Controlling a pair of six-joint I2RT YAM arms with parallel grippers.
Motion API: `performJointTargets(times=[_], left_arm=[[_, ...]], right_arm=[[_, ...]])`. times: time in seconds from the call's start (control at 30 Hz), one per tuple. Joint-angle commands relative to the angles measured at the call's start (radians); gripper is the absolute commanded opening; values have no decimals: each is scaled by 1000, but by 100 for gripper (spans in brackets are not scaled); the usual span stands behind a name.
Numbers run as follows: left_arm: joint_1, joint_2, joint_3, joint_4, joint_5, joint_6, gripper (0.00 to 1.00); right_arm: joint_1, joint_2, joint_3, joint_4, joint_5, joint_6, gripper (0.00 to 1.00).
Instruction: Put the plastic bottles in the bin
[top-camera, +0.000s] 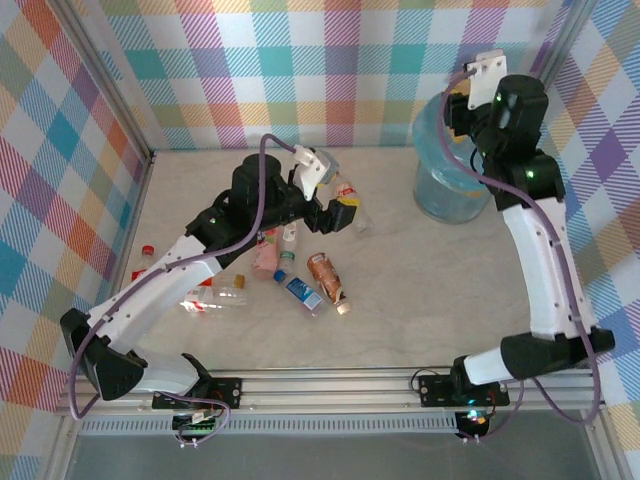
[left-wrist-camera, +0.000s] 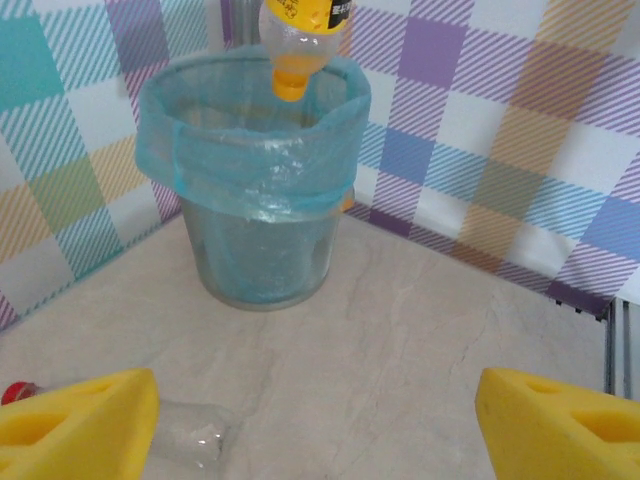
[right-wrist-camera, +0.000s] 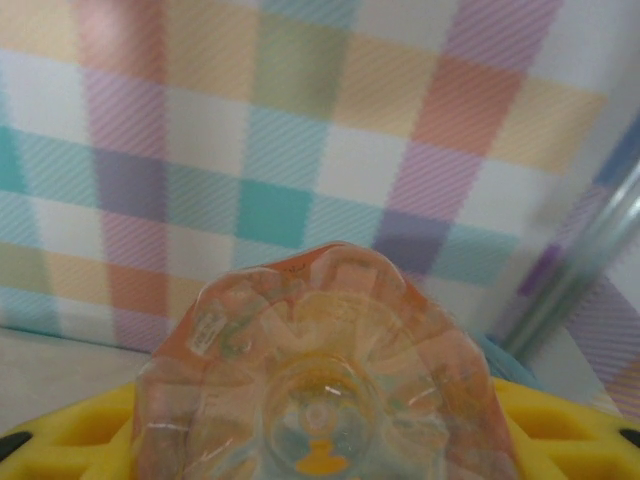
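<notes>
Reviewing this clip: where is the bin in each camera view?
Top external: bin at the table's far right, below the right arm's wrist.
Left wrist: upper left-centre, against the checked wall.
Right wrist: probably the pale blue sliver beside the held bottle.
Shared landmark: that bottle, hanging cap-down over the bin.
</notes>
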Motion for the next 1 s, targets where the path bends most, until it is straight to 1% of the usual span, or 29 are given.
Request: performJointTargets(times=[0.0, 0.1, 0.27, 0.3, 0.37, 0.43, 0.5, 0.6, 0.83, 0.97], left_arm=[[-2, 20, 18, -21, 14, -28, 82], [-3, 33, 5, -13, 18, -39, 82], [-3, 47, -16, -1, 23, -48, 82], [-3, 51, -16, -2, 24, -50, 82], [-2, 59, -19, -6, 27, -52, 82], [-3, 65, -20, -5, 29, -57, 82], [-3, 70, -21, -9, 36, -60, 82], [-3, 75, -22, -8, 40, -63, 82], [-3, 74, -24, -12, 38, -65, 82], [-3, 72, -30, -11, 38, -67, 82]], right_arm=[[-36, 52, 42, 26, 32, 34, 48], [-70, 102, 41, 19, 39, 57, 48], [-83, 147, 20, -25, 32, 105, 50], [-73, 139, 4, -13, 33, 95, 49], [-70, 122, -18, -2, 26, 134, 48], [-70, 113, -27, 0, 34, 135, 48], [-71, 106, -20, -25, 29, 203, 48], [-70, 98, -20, -58, 18, 249, 48], [-52, 103, -21, -118, 18, 318, 49], [-31, 115, -32, -129, 55, 336, 50]])
